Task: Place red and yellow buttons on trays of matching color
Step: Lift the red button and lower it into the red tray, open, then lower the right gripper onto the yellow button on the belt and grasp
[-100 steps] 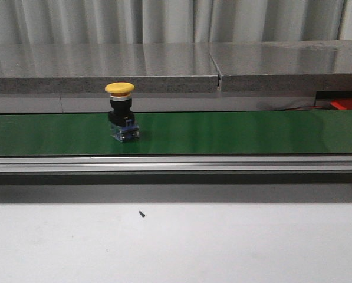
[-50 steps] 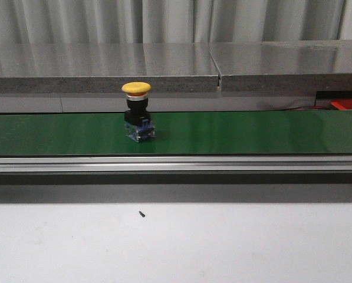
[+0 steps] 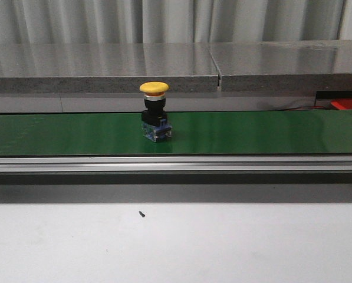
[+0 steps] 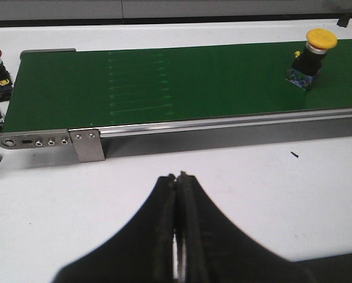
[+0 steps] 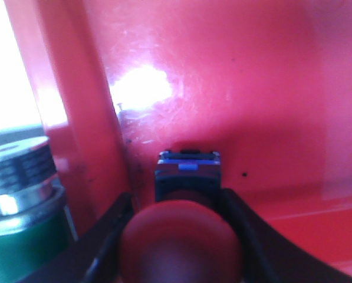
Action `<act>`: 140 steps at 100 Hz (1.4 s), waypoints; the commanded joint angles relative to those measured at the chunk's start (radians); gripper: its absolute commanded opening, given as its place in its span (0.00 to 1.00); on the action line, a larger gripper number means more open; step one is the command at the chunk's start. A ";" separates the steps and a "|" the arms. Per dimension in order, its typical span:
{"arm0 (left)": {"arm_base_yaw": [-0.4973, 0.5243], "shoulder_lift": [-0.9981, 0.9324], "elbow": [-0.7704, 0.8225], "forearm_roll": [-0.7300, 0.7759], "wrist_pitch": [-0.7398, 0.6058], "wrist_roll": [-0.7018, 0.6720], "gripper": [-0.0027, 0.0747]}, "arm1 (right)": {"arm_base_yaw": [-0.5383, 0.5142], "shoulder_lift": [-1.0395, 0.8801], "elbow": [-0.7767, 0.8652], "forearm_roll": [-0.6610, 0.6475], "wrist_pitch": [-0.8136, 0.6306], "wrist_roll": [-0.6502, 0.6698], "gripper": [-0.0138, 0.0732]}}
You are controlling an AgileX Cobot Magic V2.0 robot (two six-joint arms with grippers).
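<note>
Across the green conveyor belt [image 4: 193,76], the yellow button [image 4: 310,58] stood upright, far from the left end effector [image 4: 177,236] (shut, empty); the right end effector [image 5: 178,236] gripped a red button [image 5: 180,244] over the red tray [image 5: 234,94].

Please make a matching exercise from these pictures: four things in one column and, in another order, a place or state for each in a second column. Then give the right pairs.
1. yellow button
2. red button
3. left gripper
4. black speck

A. shut, empty
B. on the white table
C. upright on the green belt
D. between the right gripper's fingers, over the red tray

Pairs: 1-C, 2-D, 3-A, 4-B
</note>
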 commanded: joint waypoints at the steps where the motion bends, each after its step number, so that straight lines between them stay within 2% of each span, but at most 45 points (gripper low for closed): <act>1: -0.008 0.010 -0.023 -0.015 -0.064 0.001 0.01 | -0.004 -0.059 -0.022 0.004 -0.020 -0.003 0.52; 9: -0.008 0.010 -0.023 -0.015 -0.064 0.001 0.01 | -0.004 -0.059 -0.022 0.004 -0.019 -0.003 0.67; 16: -0.008 0.010 -0.023 -0.015 -0.064 0.001 0.01 | -0.004 -0.064 -0.022 0.003 -0.018 -0.003 0.73; 67: -0.008 0.010 -0.023 -0.015 -0.064 0.001 0.01 | -0.004 -0.293 -0.011 -0.004 -0.005 -0.004 0.73; 101: -0.008 0.010 -0.023 -0.015 -0.064 0.001 0.01 | 0.001 -0.563 0.271 -0.004 -0.146 -0.007 0.72; 120: -0.008 0.010 -0.023 -0.015 -0.064 0.001 0.01 | 0.070 -0.677 0.384 -0.004 -0.194 -0.052 0.72; 140: -0.008 0.010 -0.023 -0.015 -0.064 0.001 0.01 | 0.223 -0.708 0.387 -0.004 -0.180 -0.116 0.72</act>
